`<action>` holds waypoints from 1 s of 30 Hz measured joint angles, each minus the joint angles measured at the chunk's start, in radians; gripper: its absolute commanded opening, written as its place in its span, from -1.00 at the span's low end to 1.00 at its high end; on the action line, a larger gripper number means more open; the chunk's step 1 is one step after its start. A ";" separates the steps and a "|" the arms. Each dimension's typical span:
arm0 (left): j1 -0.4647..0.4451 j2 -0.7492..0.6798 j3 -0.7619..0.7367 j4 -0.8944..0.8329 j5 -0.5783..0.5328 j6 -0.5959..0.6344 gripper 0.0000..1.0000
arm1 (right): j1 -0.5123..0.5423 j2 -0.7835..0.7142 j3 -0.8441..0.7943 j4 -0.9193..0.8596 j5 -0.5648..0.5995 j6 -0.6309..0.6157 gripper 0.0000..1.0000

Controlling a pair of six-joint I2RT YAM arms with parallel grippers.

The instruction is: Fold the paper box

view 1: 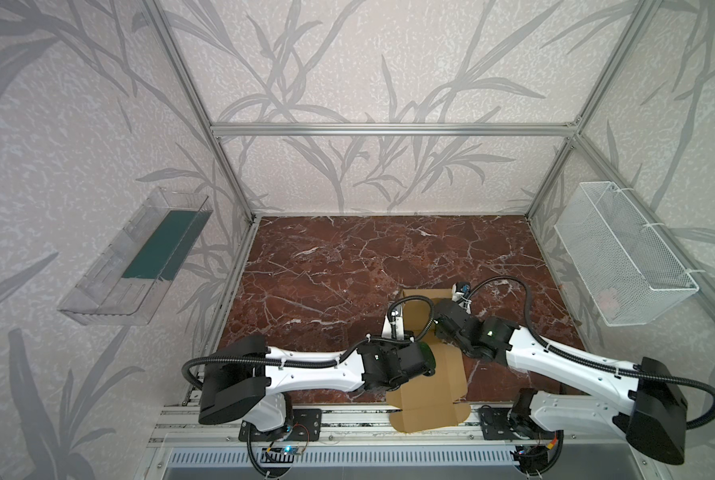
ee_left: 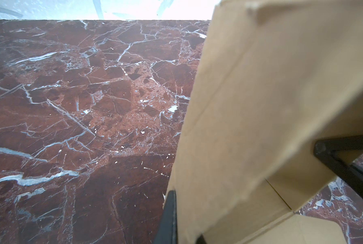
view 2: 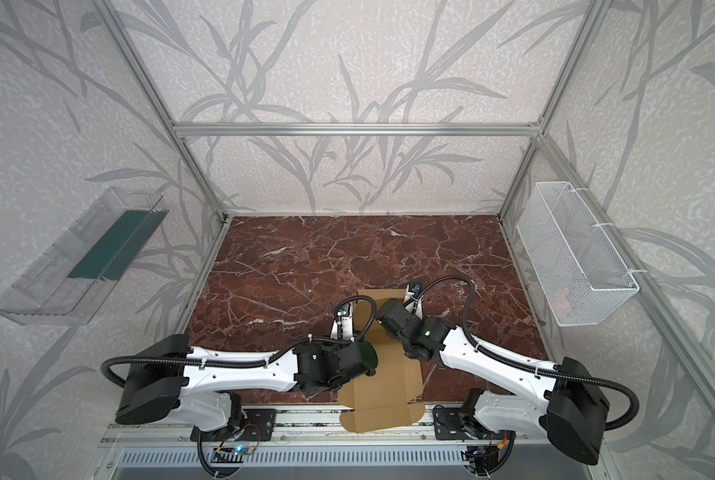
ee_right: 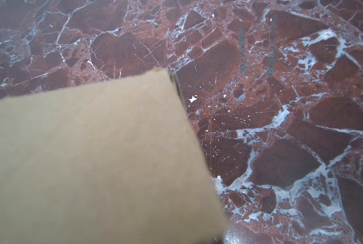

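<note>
Lengthwise, paper box [view 1: 438,374] running near-to-far, left fingers [ee_left: 169,215] gripping it, right fingers [ee_left: 341,164] closed.

Far bench [view 1: 347,249] open, near middle crowded.
I can pass behind and left of the box [view 1: 445,374]; its raised flaps, left arm [view 1: 314,368] and right arm [view 1: 563,357] block the near centre.

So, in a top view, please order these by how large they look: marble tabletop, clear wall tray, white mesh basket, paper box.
1. marble tabletop, clearly largest.
2. clear wall tray and white mesh basket look about equal; I cannot rank them.
3. paper box, smallest, though partly covered.
</note>
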 measured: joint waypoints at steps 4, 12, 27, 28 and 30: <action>0.000 0.015 0.031 -0.023 0.000 -0.020 -1.00 | 0.000 0.008 0.030 -0.040 0.024 -0.008 -1.00; 0.000 0.016 0.048 -0.035 0.003 -0.043 -1.00 | -0.011 -0.006 0.045 -0.058 0.040 -0.064 -1.00; 0.001 0.003 0.187 -0.103 -0.016 -0.051 -1.00 | -0.134 -0.147 0.061 -0.025 -0.050 -0.280 -1.00; 0.001 0.005 0.204 -0.123 -0.015 -0.055 -1.00 | -0.138 -0.139 0.069 -0.027 -0.051 -0.283 -1.00; 0.002 0.011 0.233 -0.156 -0.015 -0.061 -1.00 | -0.146 -0.122 0.089 -0.033 -0.052 -0.285 -1.00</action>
